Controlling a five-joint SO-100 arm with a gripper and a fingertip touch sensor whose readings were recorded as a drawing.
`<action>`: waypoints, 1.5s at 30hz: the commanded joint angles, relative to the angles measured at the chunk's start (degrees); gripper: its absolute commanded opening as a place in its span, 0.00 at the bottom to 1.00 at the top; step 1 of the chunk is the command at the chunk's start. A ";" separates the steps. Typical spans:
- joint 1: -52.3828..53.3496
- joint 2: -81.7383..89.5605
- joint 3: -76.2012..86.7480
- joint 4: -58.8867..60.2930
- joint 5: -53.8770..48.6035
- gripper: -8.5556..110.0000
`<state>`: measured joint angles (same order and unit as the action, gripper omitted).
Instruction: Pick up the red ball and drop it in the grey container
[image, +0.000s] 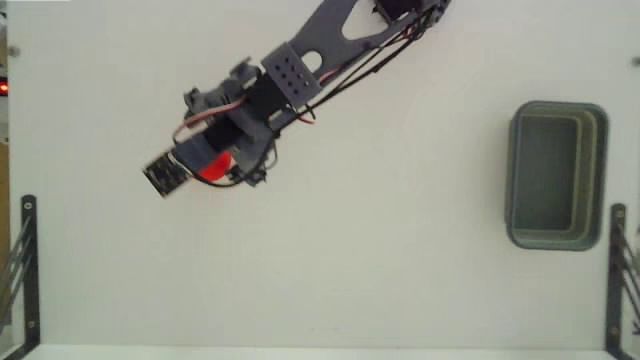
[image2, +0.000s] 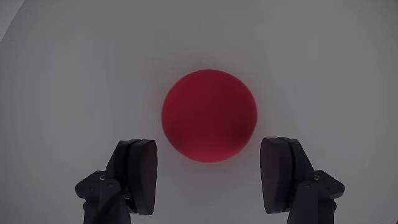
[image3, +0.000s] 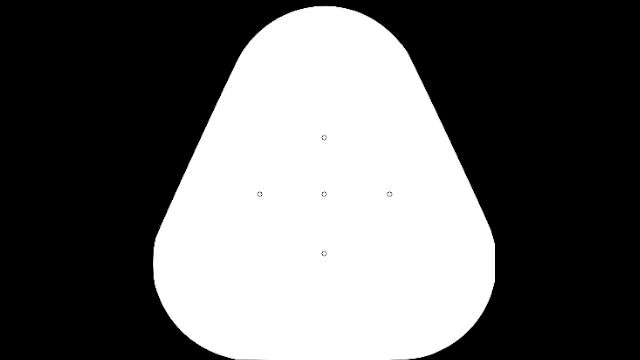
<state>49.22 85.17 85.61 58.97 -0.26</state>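
In the wrist view the pincer (image2: 208, 177) is spread wide, its two dark fingers (image2: 138, 174) rising from the lower edge of the picture, one at the left and one at the right. The red ball (image2: 209, 116) lies on the white counter (image2: 74, 74) just beyond the fingertips, centred over the gap between them. Its lower edge dips a little way in between the two tips, yet neither finger touches it; pale counter shows on both sides of the ball. Nothing lies between the fingers and the ball.

In the fixed view the arm (image: 300, 70) reaches down from the top edge toward the left half of the counter (image: 400, 280). The pincer (image: 222, 172) hangs over the red ball (image: 213, 167), of which only a small red patch shows beneath the arm's dark parts and wiring. The grey container (image: 515, 175) stands well apart at the right side, upright, its hollow open to the camera. The counter between ball and container is bare. Black metal brackets (image: 22, 260) stand at the lower left and lower right edges.
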 joint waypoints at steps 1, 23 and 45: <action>0.24 0.50 -4.07 -0.44 0.26 1.00; 0.24 -2.90 -7.83 -0.08 0.26 1.00; 0.24 -8.41 -14.37 0.94 0.26 1.00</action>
<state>49.04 74.71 74.09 59.15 -0.26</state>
